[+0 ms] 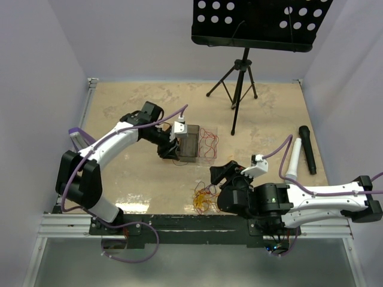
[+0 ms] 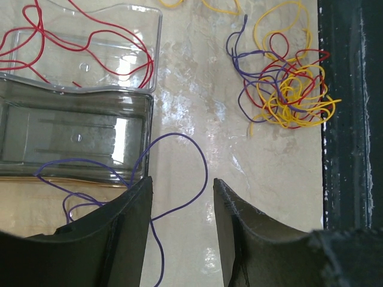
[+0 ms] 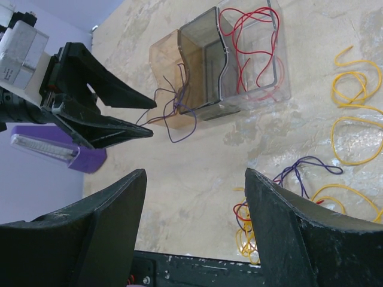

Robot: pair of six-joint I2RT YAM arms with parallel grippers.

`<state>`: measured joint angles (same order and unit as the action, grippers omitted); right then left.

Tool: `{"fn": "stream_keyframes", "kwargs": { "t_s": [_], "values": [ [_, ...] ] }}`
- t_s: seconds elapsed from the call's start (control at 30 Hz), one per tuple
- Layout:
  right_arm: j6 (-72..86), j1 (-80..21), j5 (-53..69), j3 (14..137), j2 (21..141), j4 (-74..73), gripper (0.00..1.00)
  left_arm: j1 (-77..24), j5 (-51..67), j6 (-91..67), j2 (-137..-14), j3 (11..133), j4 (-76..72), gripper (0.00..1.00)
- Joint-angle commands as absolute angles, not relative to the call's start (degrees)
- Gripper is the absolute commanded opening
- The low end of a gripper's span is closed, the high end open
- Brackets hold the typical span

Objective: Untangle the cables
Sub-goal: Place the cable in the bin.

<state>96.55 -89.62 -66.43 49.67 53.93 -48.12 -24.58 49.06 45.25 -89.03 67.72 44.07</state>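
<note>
I see my left gripper (image 2: 181, 185) released, fingers apart above a loose purple wire (image 2: 206, 170) just beside the smoked tray (image 2: 72, 131). The clear tray (image 2: 157, 36) holds red wires (image 2: 142, 48). The tangled cables (image 2: 287, 95) lie near the table's front edge. My right gripper (image 3: 194, 176) gapes wide, gripping nothing.

Thin multicoloured cables (image 2: 286, 89) tangled in loose heap.
</note>
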Motion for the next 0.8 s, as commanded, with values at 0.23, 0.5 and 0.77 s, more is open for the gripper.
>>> {"fn": "stream_keyframes", "kwargs": {
  "t_s": [0.23, 0.5, 0.77],
  "values": [
    [98.8, -89.6, -68.6, 51.8, 53.8, -50.2, 0.71, -27.5, 43.6, 40.6, -93.9, 68.6, 35.2, 0.49],
    [99.4, -89.6, -68.7, 51.9, 53.4, -51.5, 0.71, -27.6, 39.8, 35.5, -96.4, 69.8, 29.7, 0.44],
    [99.5, -89.6, -69.5, 51.9, 52.5, -52.1, 0.71, -27.9, 37.3, 35.6, -96.6, 68.7, 28.7, 0.37]
  ]
}}
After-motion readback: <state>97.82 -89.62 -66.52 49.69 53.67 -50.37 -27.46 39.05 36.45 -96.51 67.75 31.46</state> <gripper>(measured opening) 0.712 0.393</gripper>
